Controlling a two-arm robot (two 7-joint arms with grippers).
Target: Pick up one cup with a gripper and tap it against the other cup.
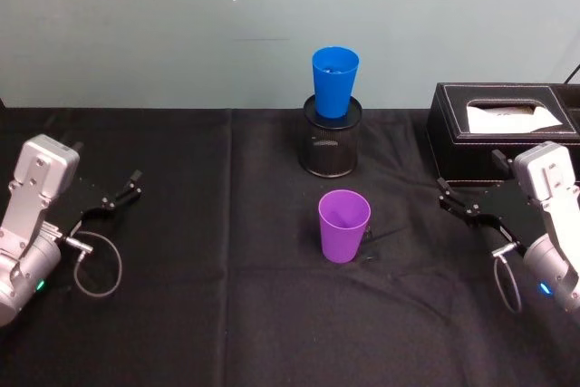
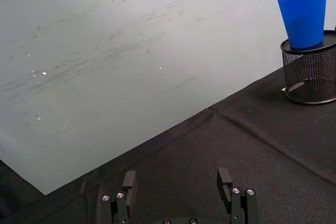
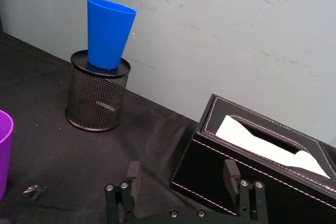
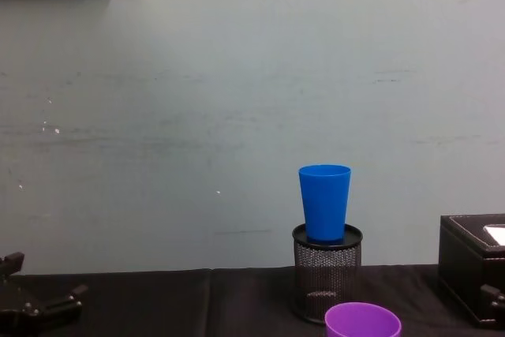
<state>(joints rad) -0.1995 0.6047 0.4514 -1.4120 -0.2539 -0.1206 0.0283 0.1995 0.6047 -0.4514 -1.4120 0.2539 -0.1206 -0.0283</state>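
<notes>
Purple cup [image 1: 344,224]: upright, rim up, near the middle of the surface [image 1: 227,314]. It is a smooth plastic tumbler with a wide round rim, tapering to a narrower base. Nothing touches it.

Blue cup [image 1: 334,81]: same tapered form, smooth and glossy. It stands upright with its base resting on top of a round black mesh pen holder [image 1: 331,144], behind the purple cup toward the far edge by the pale wall. The two cups are apart.

Surface is covered in matte black cloth with faint creases.

Black stitched tissue box [image 1: 498,124] with a white tissue showing sits toward the far right corner.

Left tool [image 2: 177,179]: near the left edge, fingers apart, holding nothing.

Right tool [image 3: 182,170]: near the right edge, just in front of the tissue box, fingers apart, holding nothing.

Bare cloth lies on both sides of the purple cup and toward the near edge.
</notes>
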